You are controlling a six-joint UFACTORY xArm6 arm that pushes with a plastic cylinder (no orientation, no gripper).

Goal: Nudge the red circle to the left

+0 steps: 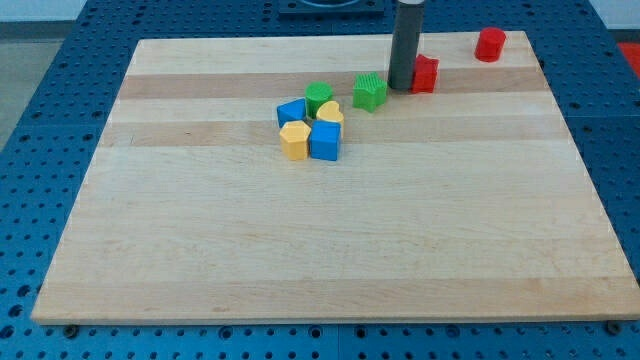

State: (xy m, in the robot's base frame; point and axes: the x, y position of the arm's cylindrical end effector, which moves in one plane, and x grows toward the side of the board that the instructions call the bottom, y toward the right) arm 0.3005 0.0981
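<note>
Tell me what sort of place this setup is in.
Probably a robotics lab bench: a pale wooden board lies on a blue perforated metal table, and a dark rod's tip rests among small coloured plastic blocks, against a red block.

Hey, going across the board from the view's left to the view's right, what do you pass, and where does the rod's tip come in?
Blue block → yellow block → blue cube → green star-like block → my tip → red block, right beside the tip → red circle. The green and yellow blocks in the cluster overlap others, so I leave them out.
</note>
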